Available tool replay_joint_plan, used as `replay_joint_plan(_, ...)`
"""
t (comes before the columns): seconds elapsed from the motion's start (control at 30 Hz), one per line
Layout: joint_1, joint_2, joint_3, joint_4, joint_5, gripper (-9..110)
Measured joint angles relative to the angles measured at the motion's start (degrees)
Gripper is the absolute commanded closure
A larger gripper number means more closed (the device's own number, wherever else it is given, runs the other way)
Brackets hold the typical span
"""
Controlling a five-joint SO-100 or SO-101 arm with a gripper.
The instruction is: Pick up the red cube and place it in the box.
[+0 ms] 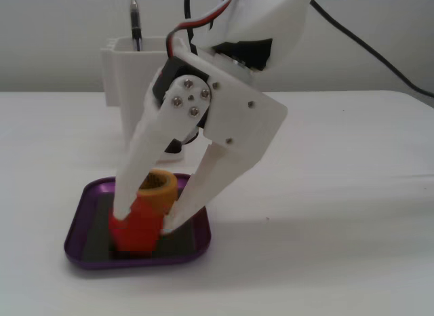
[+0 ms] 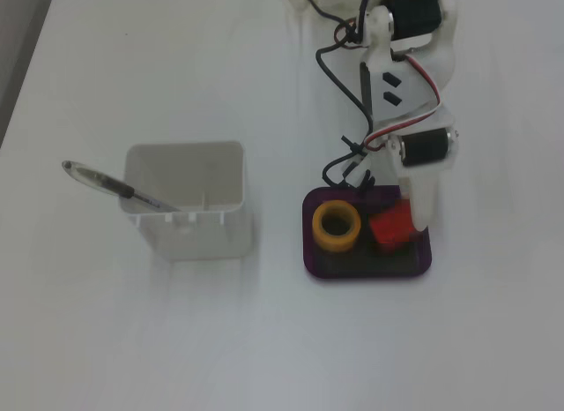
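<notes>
The red cube sits low in the purple tray, the box, right beside a yellow tape roll. My gripper reaches down into the tray with one white finger on each side of the cube, closed against it. The cube looks to be at the tray's dark floor. In the fixed view from above, the cube lies in the right half of the tray, the tape roll in the left half, and my gripper partly covers the cube.
A tall white plastic container holding a pen stands left of the tray in the view from above, and behind the arm in the side view. Arm cables hang near the tray's far edge.
</notes>
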Motion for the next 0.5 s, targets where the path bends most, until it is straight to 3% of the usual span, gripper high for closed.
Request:
replay_joint_plan(0.27, 0.0, 0.0, 0.0, 0.5, 0.0, 90)
replay_joint_plan(0.5, 1.2, 9.8, -4.3, 12.6, 0.0, 90)
